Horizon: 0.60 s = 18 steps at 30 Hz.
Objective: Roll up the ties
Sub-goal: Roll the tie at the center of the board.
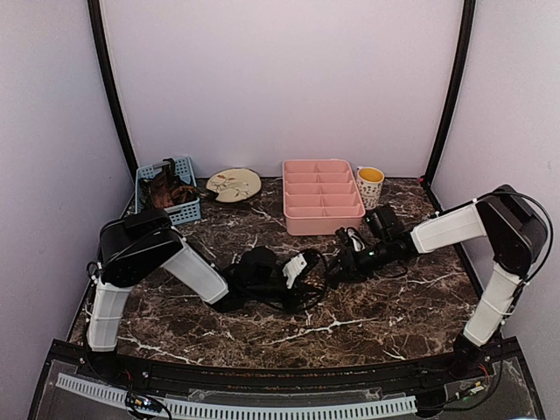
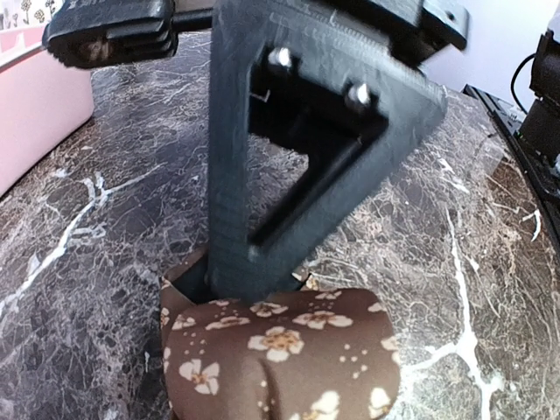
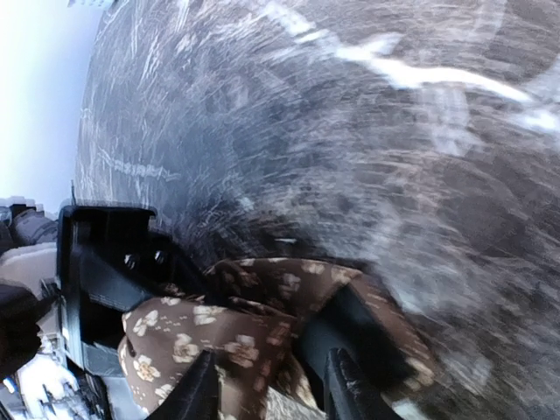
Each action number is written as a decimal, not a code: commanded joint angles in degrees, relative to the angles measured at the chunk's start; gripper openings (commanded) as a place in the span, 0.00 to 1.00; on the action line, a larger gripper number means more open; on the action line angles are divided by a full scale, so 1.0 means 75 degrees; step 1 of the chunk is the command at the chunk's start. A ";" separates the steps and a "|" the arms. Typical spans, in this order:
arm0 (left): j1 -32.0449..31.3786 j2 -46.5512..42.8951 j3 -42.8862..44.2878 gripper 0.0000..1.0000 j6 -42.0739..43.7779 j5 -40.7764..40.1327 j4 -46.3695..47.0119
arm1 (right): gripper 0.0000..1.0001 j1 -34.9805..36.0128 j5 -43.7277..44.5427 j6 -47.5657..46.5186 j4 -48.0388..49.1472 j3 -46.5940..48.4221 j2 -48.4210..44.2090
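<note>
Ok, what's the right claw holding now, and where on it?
Nothing: the right claw is open at a bunched fold of the tie's patterned fabric. Which stretch of the tie that fold belongs to cannot be told.

Rear row and centre.
Along the rear of the table [image 1: 394, 306] we record, left to right, basket [image 1: 168, 190], plate [image 1: 234, 185], divided tray [image 1: 321, 197] and cup [image 1: 370, 185]; the tie [image 2: 280, 359] lies mid-table, between left gripper [image 1: 306, 271] and right gripper [image 3: 271, 385].

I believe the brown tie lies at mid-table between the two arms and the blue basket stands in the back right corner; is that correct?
Not quite: the blue basket stands in the back left corner, as the top external view shows. The brown tie is indeed at mid-table between the arms.
</note>
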 commanded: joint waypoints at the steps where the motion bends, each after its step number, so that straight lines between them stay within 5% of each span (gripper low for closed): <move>1: -0.0047 0.0052 -0.0171 0.10 0.0711 -0.0365 -0.1835 | 0.48 -0.0448 -0.0090 0.0092 -0.0634 -0.0026 -0.0434; 11: -0.0047 0.0063 -0.0017 0.08 0.0836 -0.0332 -0.2085 | 0.63 -0.0489 0.0933 -0.0257 -0.1667 0.0458 0.0105; 13: -0.0047 0.0067 -0.0017 0.08 0.0845 -0.0360 -0.2084 | 0.71 -0.0397 0.0702 -0.0288 -0.1694 0.0492 0.0253; 18: -0.0047 0.0086 -0.0017 0.09 0.0894 -0.0409 -0.2072 | 0.66 -0.0057 -0.1223 0.0243 -0.0440 0.0252 0.0503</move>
